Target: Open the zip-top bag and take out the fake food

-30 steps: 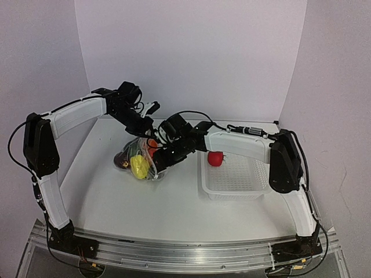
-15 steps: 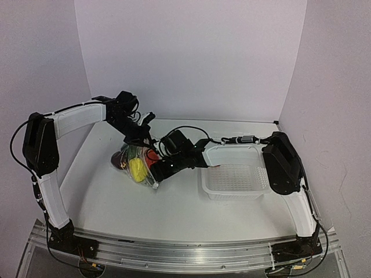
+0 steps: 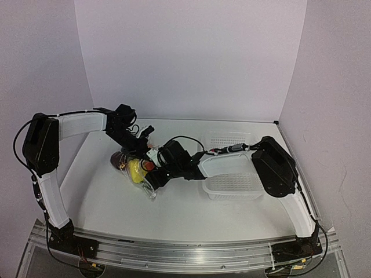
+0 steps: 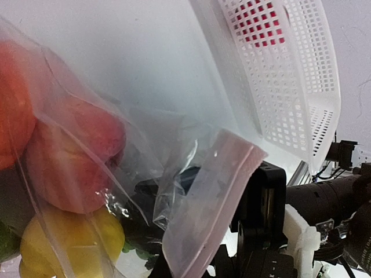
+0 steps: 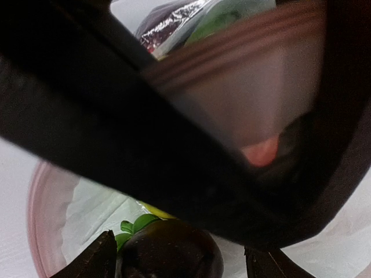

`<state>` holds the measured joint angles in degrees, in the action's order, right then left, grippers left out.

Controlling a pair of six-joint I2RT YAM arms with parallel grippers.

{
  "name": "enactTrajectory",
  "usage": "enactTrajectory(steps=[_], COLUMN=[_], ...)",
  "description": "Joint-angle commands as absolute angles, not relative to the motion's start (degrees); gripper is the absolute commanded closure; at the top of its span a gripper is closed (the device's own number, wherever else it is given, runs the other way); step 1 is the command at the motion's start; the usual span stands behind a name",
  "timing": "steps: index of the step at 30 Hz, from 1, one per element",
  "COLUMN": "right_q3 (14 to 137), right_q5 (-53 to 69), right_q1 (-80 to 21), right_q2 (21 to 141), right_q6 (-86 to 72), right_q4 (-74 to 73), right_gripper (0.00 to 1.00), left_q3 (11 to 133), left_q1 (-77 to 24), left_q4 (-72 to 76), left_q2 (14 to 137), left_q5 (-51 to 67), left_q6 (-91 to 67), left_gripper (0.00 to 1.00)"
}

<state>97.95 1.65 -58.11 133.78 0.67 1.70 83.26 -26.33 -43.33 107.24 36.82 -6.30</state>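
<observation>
The clear zip-top bag [image 3: 134, 168] lies left of centre with its mouth towards the right. My left gripper [image 3: 143, 138] is shut on its upper edge and holds the pink zip strip [image 4: 214, 202] up. Inside the bag are fake food pieces: a yellow one [image 3: 137, 171], a peach-red one [image 4: 64, 162] and an orange one [image 4: 11, 110]. My right gripper [image 3: 152, 174] reaches into the bag's mouth. Its jaws are open on either side of a dark purple fruit [image 5: 168, 252] with green leaves. A red fruit [image 4: 261, 29] shows through the basket's mesh.
The white mesh basket [image 3: 232, 188] stands right of the bag, partly under my right forearm. White walls close in the back and both sides of the table.
My right gripper has come down a little at the bag's mouth and opened wider. The left gripper has come down a little with the bag's edge.
</observation>
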Motion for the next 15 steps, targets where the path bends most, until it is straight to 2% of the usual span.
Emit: enactTrajectory(steps=[1,6,8,10,15], right_q3=[98.11,95.64,95.33,94.85,94.1], right_q5=[2.13,0.03,-2.07,-2.32,-1.58], right_q1=[-60.84,-60.82,-60.84,-60.84,-60.83], right_q2=[137.8,136.96,136.73,136.08,131.04], right_q6=[4.16,4.34,4.76,5.11,6.63], right_q4=[1.42,0.03,-1.74,-2.05,-2.06], right_gripper=[0.28,0.27,0.3,0.39,0.67], left_q3=[82.0,83.04,83.56,84.1,84.35], left_q1=[-27.72,-27.4,-27.28,-27.27,-27.24], left_q4=[-40.26,-41.1,-41.2,-41.35,-41.83], left_q2=[107.93,107.88,107.97,107.91,107.75], left_q5=[41.05,41.16,40.82,40.31,37.08], left_q6=[-3.93,-3.5,-3.28,-3.0,-2.32], left_gripper=[1.0,1.0,1.0,1.0,1.0])
